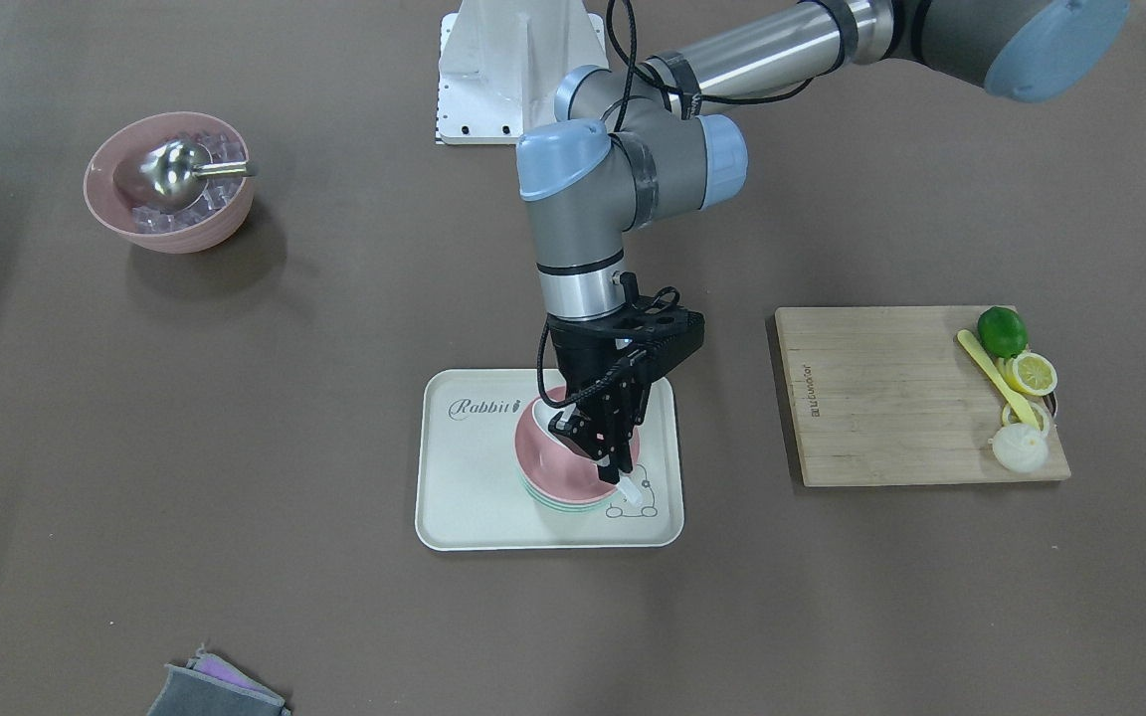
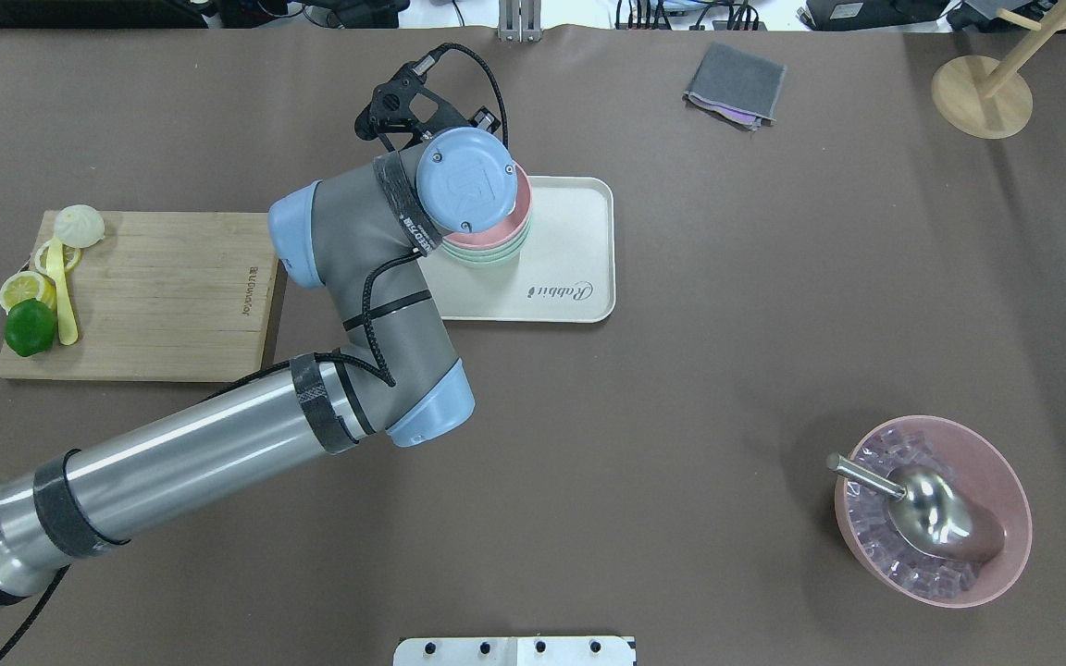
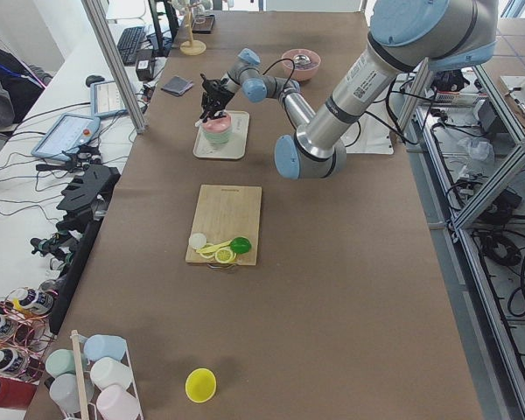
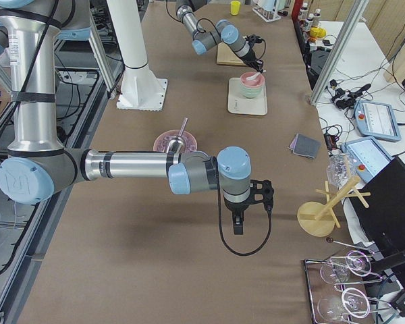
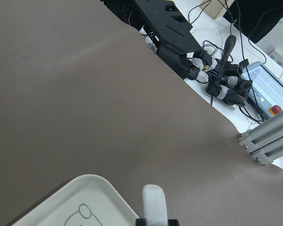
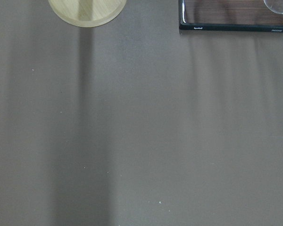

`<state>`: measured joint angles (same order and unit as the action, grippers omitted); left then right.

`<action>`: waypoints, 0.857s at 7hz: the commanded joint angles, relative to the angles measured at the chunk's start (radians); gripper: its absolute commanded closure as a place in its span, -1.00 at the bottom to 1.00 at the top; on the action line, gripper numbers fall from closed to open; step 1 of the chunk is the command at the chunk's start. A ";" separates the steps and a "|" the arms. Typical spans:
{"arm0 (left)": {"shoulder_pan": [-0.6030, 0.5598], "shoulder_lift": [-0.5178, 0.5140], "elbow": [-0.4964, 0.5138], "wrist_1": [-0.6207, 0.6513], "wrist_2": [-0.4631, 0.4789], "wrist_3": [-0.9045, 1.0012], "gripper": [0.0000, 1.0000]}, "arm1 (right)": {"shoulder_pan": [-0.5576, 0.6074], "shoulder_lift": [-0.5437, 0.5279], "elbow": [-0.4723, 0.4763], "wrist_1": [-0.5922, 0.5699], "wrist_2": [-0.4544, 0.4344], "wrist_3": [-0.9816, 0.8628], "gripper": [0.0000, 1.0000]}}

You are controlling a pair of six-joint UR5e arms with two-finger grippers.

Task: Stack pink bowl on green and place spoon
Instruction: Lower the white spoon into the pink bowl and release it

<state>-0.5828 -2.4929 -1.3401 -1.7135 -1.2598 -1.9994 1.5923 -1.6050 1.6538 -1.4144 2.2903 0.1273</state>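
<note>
A pink bowl (image 1: 558,462) sits stacked on a green bowl (image 1: 565,508) on the cream tray (image 1: 464,477); the stack also shows in the overhead view (image 2: 501,231). My left gripper (image 1: 618,467) stands over the stack's rim, shut on a white spoon (image 1: 636,489). The spoon's handle end sticks out past the fingers in the left wrist view (image 5: 154,202). The spoon's bowl end shows beside the gripper, over the pink bowl. My right gripper (image 4: 236,223) hangs over bare table far from the tray and shows only in the exterior right view, so I cannot tell if it is open or shut.
A second pink bowl (image 1: 170,179) with ice cubes and a metal scoop stands far to my right. A wooden cutting board (image 1: 881,398) with a lime, lemon slices and a yellow utensil lies to my left. A grey cloth (image 2: 735,83) and a wooden stand (image 2: 982,92) are at the far edge.
</note>
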 commanded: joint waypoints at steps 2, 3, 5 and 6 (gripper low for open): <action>0.011 0.006 -0.002 -0.001 0.002 0.008 1.00 | 0.002 0.000 0.001 0.003 -0.002 0.000 -1.00; 0.021 0.006 -0.002 -0.002 0.002 0.010 1.00 | 0.002 0.002 0.001 0.003 -0.002 0.000 -1.00; 0.026 0.006 -0.005 -0.002 0.002 0.010 0.82 | 0.000 -0.003 0.001 0.005 -0.002 0.000 -1.00; 0.026 0.006 -0.005 -0.002 0.003 0.010 0.73 | 0.001 -0.003 0.001 0.005 -0.002 0.000 -1.00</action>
<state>-0.5581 -2.4867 -1.3448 -1.7150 -1.2575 -1.9897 1.5933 -1.6062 1.6552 -1.4102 2.2887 0.1273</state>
